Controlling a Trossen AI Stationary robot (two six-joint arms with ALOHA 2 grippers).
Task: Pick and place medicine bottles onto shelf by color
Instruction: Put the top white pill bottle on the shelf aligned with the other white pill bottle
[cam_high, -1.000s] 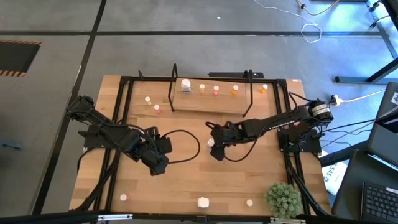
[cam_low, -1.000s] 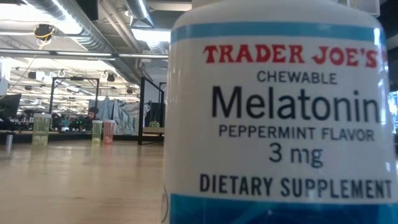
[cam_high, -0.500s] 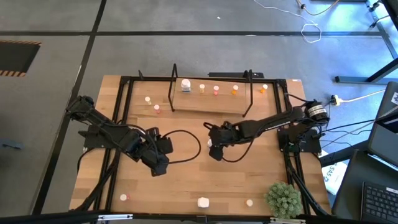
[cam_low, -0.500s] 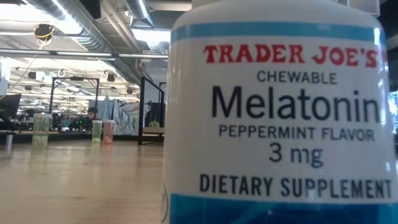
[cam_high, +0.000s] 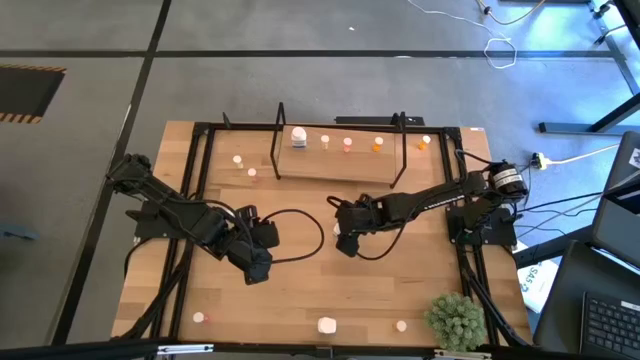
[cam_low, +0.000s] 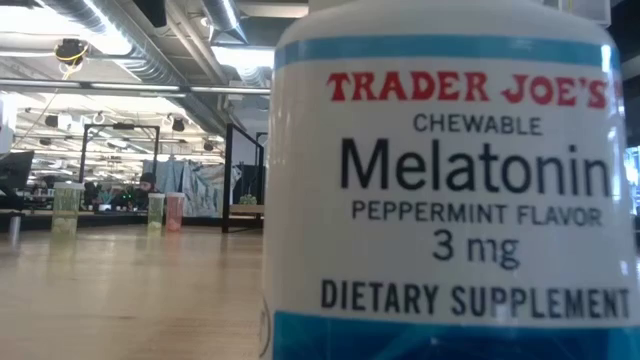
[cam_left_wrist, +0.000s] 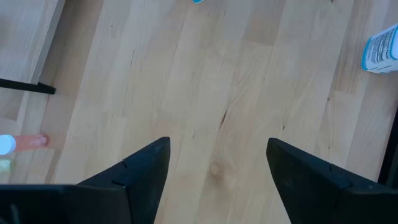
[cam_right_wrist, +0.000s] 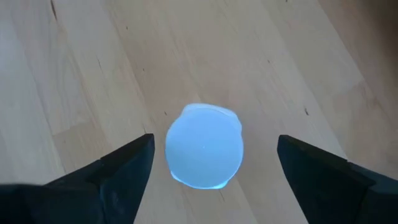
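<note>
Nearest the low camera stands a white melatonin bottle, filling most of that view; from above it sits at the 6 o'clock edge of the wooden surface, with a small pink bottle toward 7 o'clock, a cream bottle just past it toward 5 o'clock, and a green plant at the corner beyond. Farther in, the left tool hangs over bare wood with its 2 fingers apart, holding nothing. The right tool, near the centre, has its fingers spread wide on either side of a white-capped bottle standing upright, not touching it. At 12 o'clock the shelf carries a row of small bottles.
</note>
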